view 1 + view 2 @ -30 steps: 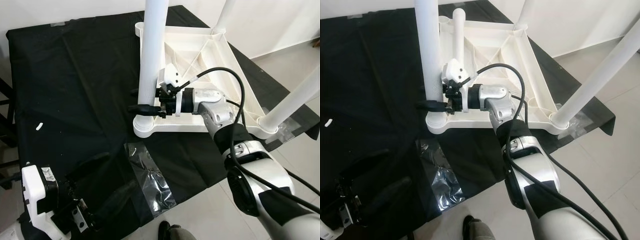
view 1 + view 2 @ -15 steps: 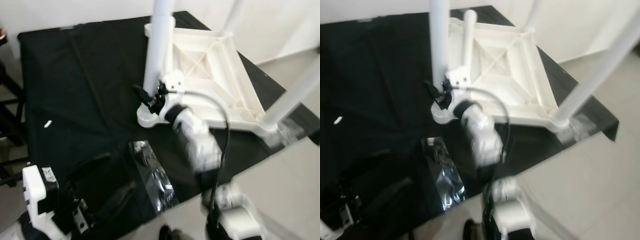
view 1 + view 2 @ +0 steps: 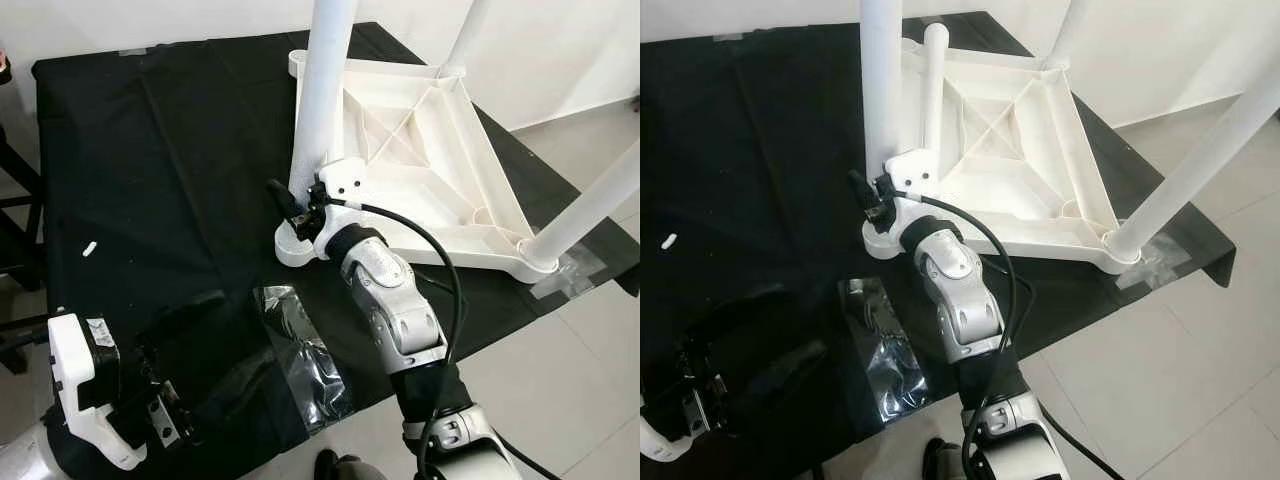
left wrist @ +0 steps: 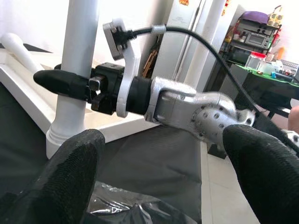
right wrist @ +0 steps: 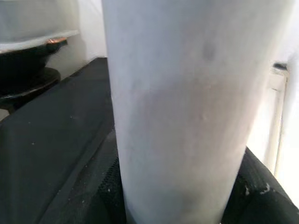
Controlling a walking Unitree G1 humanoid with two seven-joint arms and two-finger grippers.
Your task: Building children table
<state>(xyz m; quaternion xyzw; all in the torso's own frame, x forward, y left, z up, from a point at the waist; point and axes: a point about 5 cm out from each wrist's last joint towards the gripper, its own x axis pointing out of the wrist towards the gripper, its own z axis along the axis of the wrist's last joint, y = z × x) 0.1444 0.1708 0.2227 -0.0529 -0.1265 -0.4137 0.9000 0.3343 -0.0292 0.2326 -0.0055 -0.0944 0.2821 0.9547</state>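
While the white tabletop lies upside down on the black cloth, the work in hand looks like seating or tightening one of the legs into its corner socket. The right gripper is clamped around the near leg just above its round socket, one black finger showing past the far side of the tube in the left wrist view; the right wrist view shows the white tube pressed close between the dark pads. Two more legs already stand up from the frame, one at the right corner and one at the back, and a fourth tube seems to lie against the frame by the back corner, so I judge the table is well along but not finished.

Next, I would guess, the leg needs a firm push down or a twist until it sits square in the socket, then a clean release.

That right arm reaches forward from low in front, wrist bent towards the leg, its cable looping over the frame. Down at the near edge of the cloth, the left gripper hangs with its two fingers spread wide and holding nothing, above a crumpled clear plastic patch.
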